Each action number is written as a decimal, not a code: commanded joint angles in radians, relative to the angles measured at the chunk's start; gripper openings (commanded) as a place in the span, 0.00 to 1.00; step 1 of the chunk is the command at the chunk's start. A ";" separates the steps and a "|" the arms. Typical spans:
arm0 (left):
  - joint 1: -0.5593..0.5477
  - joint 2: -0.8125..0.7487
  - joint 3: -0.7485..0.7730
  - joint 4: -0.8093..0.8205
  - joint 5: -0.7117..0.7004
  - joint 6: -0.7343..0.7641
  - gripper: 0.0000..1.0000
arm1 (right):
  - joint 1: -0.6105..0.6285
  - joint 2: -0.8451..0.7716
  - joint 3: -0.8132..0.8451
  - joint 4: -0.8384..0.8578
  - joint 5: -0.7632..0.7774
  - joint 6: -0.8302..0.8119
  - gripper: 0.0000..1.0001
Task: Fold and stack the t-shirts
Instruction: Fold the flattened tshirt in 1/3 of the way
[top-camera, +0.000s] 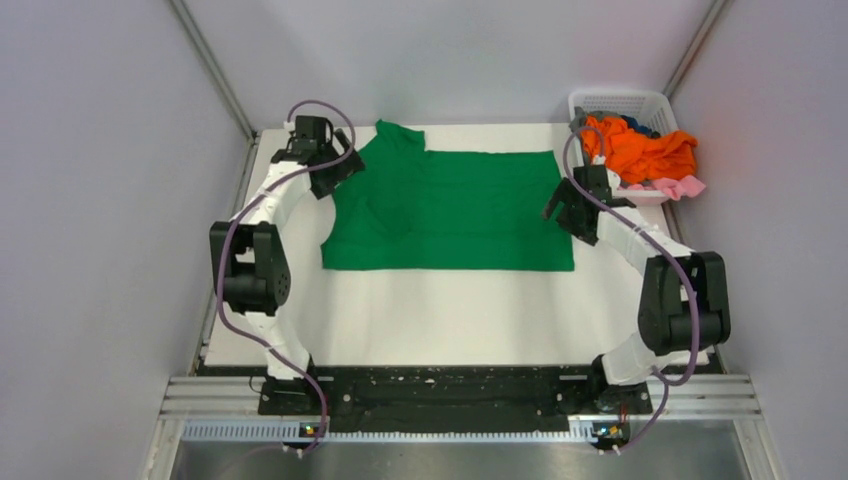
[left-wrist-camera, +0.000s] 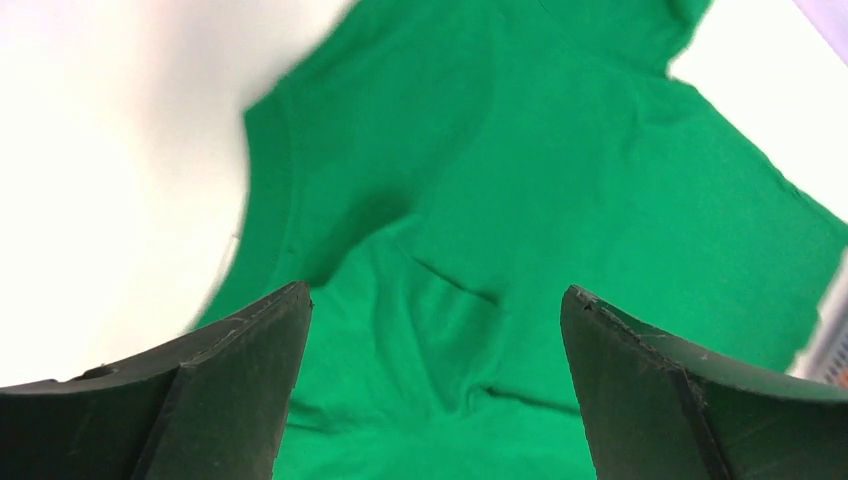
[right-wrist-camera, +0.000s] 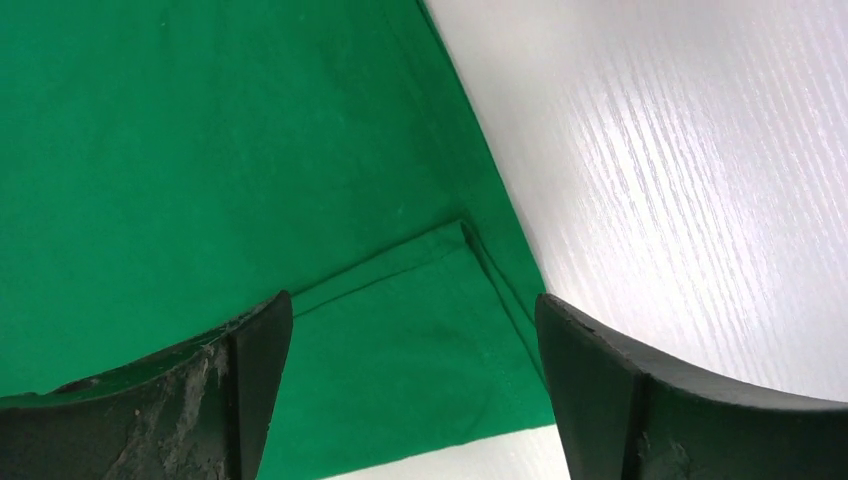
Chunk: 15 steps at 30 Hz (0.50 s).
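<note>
A bright green t-shirt (top-camera: 460, 210) lies spread flat on the white table (top-camera: 450, 310), partly folded, one sleeve sticking out at its far left corner. My left gripper (top-camera: 335, 172) hangs open at the shirt's left edge; its wrist view shows wrinkled green cloth (left-wrist-camera: 440, 330) below the spread jaws, nothing between them. My right gripper (top-camera: 565, 212) hovers open over the shirt's right edge, above a folded hem corner (right-wrist-camera: 440, 300). More t-shirts, orange (top-camera: 640, 150) and pink (top-camera: 675, 187), sit bunched in the basket.
A white lattice basket (top-camera: 620, 100) stands at the table's far right corner, with the pile of shirts spilling over its near rim. Grey walls enclose the table on both sides. The black arm-mount rail (top-camera: 440, 385) runs along the near edge.
</note>
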 joint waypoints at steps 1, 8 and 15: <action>-0.010 -0.100 -0.097 0.056 0.185 -0.015 0.99 | 0.010 -0.122 -0.048 0.060 -0.011 -0.035 0.91; -0.053 -0.096 -0.310 0.194 0.290 -0.049 0.99 | 0.143 -0.107 -0.121 0.201 -0.121 -0.143 0.93; -0.053 -0.033 -0.376 0.240 0.268 -0.070 0.99 | 0.206 0.046 -0.107 0.238 -0.103 -0.142 0.99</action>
